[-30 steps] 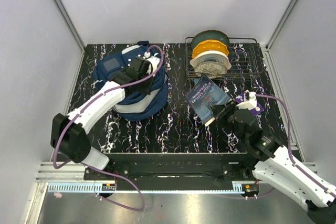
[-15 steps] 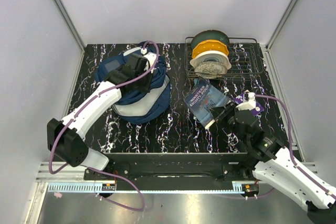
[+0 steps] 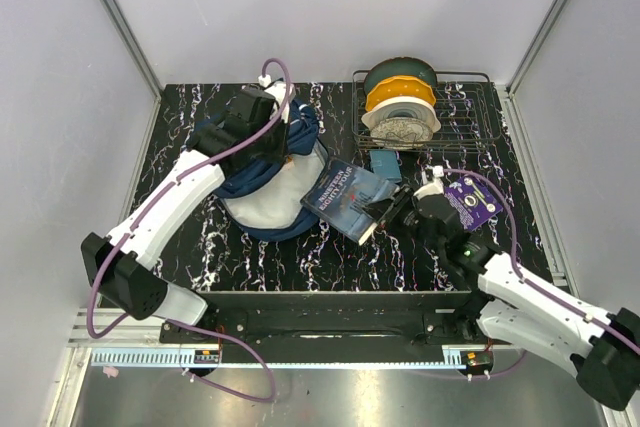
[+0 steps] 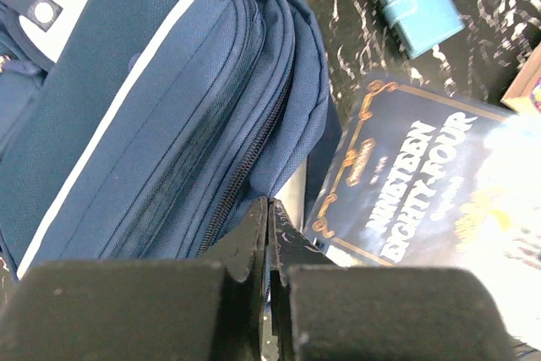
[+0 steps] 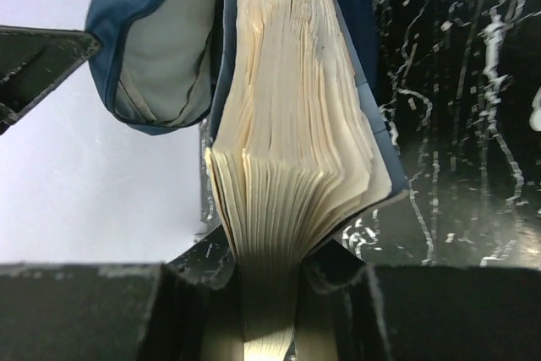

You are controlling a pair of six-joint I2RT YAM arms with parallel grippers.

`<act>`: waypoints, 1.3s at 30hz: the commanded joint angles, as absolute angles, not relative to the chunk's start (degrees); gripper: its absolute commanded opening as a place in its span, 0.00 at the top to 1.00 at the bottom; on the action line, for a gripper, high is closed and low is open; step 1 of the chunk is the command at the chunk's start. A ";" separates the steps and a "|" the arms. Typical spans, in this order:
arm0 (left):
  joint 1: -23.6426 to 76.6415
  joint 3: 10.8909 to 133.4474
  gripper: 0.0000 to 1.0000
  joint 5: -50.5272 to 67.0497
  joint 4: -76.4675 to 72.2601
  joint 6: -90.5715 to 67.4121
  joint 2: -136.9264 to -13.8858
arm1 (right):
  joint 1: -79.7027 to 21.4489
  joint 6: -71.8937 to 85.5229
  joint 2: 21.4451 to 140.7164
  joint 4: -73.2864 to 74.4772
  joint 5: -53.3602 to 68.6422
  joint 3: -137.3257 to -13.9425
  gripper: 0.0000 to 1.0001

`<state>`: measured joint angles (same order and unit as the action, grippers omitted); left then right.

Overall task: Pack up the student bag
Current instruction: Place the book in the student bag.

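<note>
Two arms meet at the open mouth of the student bag (image 3: 248, 187)

The left arm (image 3: 180, 192) stretches diagonally across the tabletop (image 3: 300, 247) to the bag at the back left, wrist bent down. The left fingers (image 4: 152, 306) are pinched together on the fabric edge by the opening. The right arm (image 3: 520, 287) reaches low and leftward from the near right. The right fingers (image 5: 101, 310) are narrowly parted and clamp the page edge of a dark-covered book (image 3: 348, 199). The book's far end lies at the bag's grey-lined mouth.
</note>
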<state>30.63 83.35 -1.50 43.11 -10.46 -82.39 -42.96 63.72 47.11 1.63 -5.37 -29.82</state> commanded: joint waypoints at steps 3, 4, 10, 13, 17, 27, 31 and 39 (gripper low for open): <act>32.08 92.55 1.00 1.76 38.76 -14.23 -80.77 | -42.89 74.79 52.55 -23.98 -0.18 -28.74 1.00; 32.25 92.46 1.00 1.76 38.67 -14.59 -80.51 | -42.89 75.75 53.86 -25.04 2.00 -28.74 1.00; 34.01 92.64 1.00 2.81 39.11 -14.94 -79.46 | -42.89 81.38 64.06 -35.86 1.59 -28.21 1.00; 34.45 92.55 1.00 2.90 39.11 -15.55 -78.14 | -42.89 81.03 69.42 -40.70 1.32 -30.05 1.00; 34.98 92.72 1.00 3.25 38.23 -16.26 -76.82 | -42.98 83.67 79.50 -50.05 0.35 -32.69 1.00; 36.12 92.72 1.00 3.00 39.90 -15.56 -74.97 | -43.06 87.37 96.17 -65.06 4.40 -41.06 1.00; 35.95 90.97 1.00 -2.36 39.64 -14.77 -73.56 | -43.15 80.61 84.31 -52.41 1.85 -37.18 1.00; 35.95 92.55 1.00 1.30 38.41 -13.27 -75.85 | -43.42 73.39 75.06 -34.36 6.23 -38.67 1.00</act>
<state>35.68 88.55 -1.69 45.82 -14.61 -77.01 -43.05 75.68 76.42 -32.64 3.01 -35.88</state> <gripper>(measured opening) 0.015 0.262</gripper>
